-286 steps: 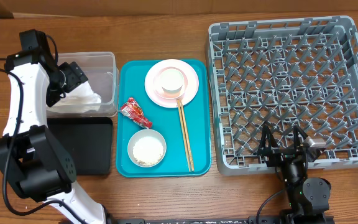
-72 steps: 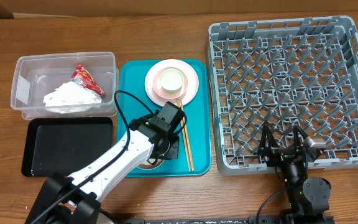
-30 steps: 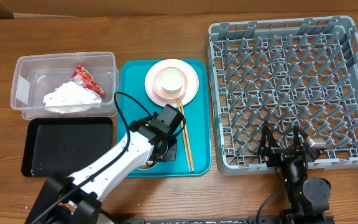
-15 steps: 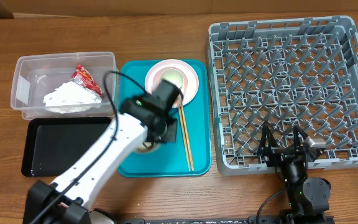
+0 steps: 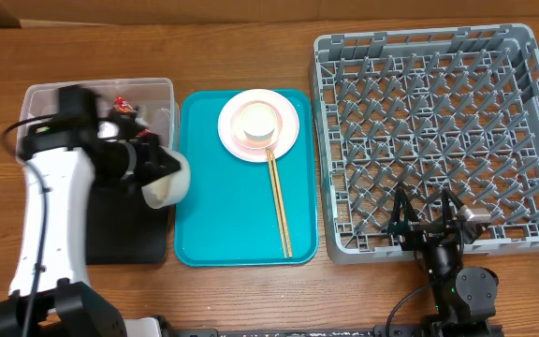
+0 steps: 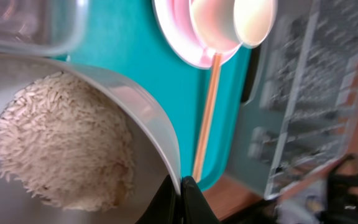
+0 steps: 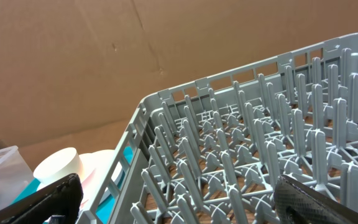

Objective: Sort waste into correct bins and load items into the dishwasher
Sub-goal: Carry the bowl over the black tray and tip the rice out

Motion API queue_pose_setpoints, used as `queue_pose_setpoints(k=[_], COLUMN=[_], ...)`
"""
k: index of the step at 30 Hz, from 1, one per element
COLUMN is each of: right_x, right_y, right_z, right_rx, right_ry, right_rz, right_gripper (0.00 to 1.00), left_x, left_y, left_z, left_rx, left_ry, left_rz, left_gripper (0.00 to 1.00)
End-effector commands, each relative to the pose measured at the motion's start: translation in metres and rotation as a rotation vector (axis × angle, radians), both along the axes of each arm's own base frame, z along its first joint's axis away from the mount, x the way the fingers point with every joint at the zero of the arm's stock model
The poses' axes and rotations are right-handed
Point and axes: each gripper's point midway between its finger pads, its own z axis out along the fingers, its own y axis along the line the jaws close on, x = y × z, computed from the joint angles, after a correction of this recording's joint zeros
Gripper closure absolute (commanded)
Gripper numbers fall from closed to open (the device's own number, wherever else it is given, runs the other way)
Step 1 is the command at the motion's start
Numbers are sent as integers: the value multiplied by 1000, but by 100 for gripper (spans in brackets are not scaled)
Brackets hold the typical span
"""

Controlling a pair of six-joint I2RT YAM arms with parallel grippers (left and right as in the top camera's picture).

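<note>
My left gripper (image 5: 150, 167) is shut on the rim of a white bowl (image 5: 169, 180) and holds it tilted in the air over the black tray's (image 5: 129, 239) far right corner, beside the clear tub (image 5: 36, 98). In the left wrist view, loose rice (image 6: 61, 149) lies inside the bowl (image 6: 148, 118), with the fingertips (image 6: 180, 186) pinching its wall. The red wrapper (image 5: 123, 109) lies in the tub; the arm hides the napkin. Pink plate (image 5: 288, 129), cup (image 5: 257, 122) and chopsticks (image 5: 279, 206) rest on the teal tray (image 5: 223, 225). My right gripper (image 5: 426, 223) stands open at the grey dish rack's (image 5: 438, 131) front edge.
The right wrist view looks across the rack's pegs (image 7: 241, 149) toward the cup (image 7: 58, 168) and plate (image 7: 101, 165). Brown cardboard stands behind the table. Bare wood runs along the table's front edge (image 5: 251, 290).
My left arm has lifted the rice bowl off the teal tray and swung it left, over the black tray by the tub. The right arm has not moved.
</note>
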Motion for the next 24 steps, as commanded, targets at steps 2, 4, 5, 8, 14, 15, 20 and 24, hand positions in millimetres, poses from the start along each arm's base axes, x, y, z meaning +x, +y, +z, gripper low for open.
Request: queue_pose_setpoints(k=[2, 4, 5, 8, 14, 15, 20, 24], right_x=[0, 0, 0, 0, 0, 0, 0, 0], right_y=[1, 1, 1, 1, 1, 1, 1, 1], right_z=[-2, -2, -2, -2, -2, -2, -2, -2], right_rx=[-2, -2, -2, -2, -2, -2, -2, -2], right_ry=[-5, -5, -5, -5, -5, -5, -5, -5], right_rz=[6, 6, 6, 6, 6, 6, 6, 6], right_gripper=[0, 0, 0, 0, 0, 0, 0, 0], left_x=[7, 4, 3, -3, -15, -19, -33, -48], left_y=[20, 31, 36, 54, 89, 96, 124, 144], left_z=[40, 44, 43, 32, 13, 12, 17, 12], left_rx=[-261, -329, -349, -404, -506, -528, -599, -620], left_ry=[-206, -252, -265, -297, -407, -448, -614, -672], left_rz=[28, 62, 79, 154, 302, 329, 434, 538], left_gripper=[96, 96, 96, 96, 96, 96, 96, 96])
